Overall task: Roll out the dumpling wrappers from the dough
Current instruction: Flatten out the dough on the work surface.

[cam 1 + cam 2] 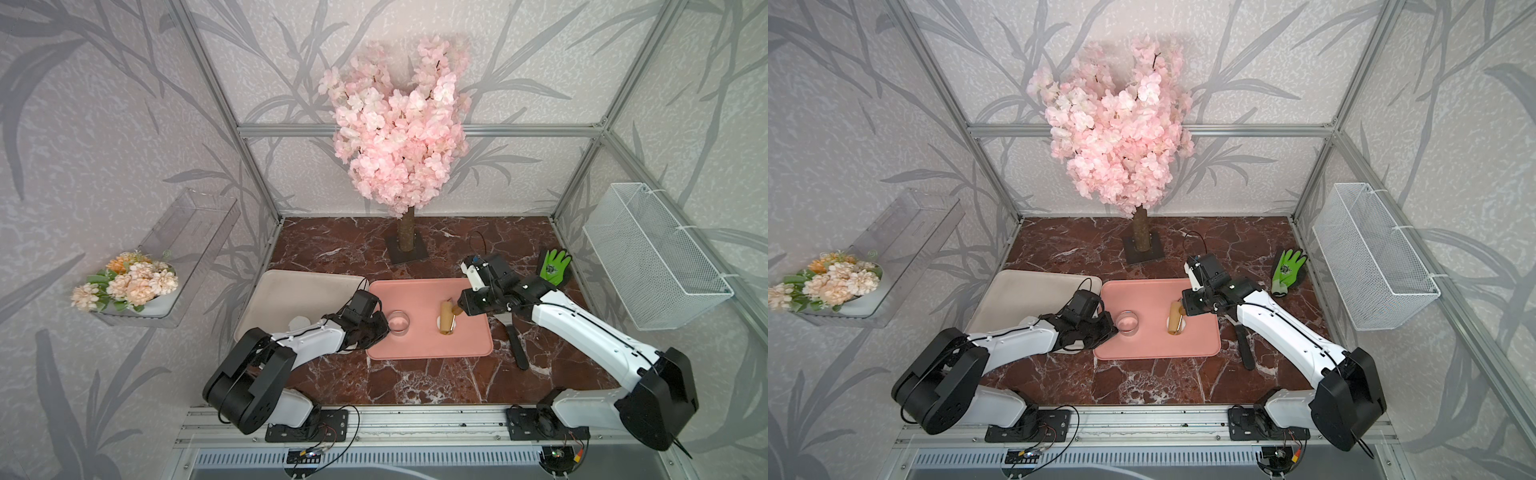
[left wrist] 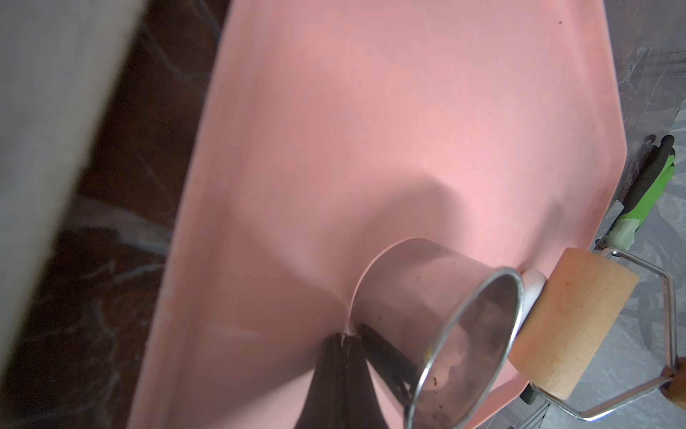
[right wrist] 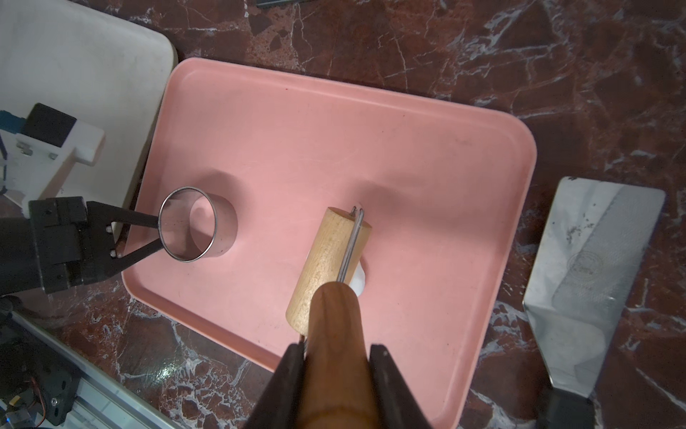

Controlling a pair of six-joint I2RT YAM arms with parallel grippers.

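Observation:
On the pink tray [image 1: 415, 297] [image 3: 334, 130] lies the dough [image 3: 359, 283] [image 2: 533, 284], a small white mass almost hidden under the tan wooden rolling pin [image 1: 446, 318] [image 3: 328, 256]. My right gripper [image 3: 336, 351] [image 1: 459, 309] is shut on the pin's brown handle. The metal ring cutter [image 1: 398, 322] [image 3: 196, 230] stands on the tray's left part. My left gripper [image 2: 347, 336] [image 3: 159, 232] is shut, its tips just outside the ring's wall. A white round disc [image 1: 300, 322], apparently one of the dumpling wrappers, lies on the beige tray, partly hidden behind my left arm.
The beige tray [image 1: 299, 291] sits left of the pink one. A metal spatula [image 3: 594, 260] [image 1: 513, 336] lies on the marble right of the pink tray, a green glove [image 1: 555, 266] behind it. The blossom tree's base [image 1: 407, 247] stands at the back; a wire basket [image 1: 652, 257] hangs on the right wall.

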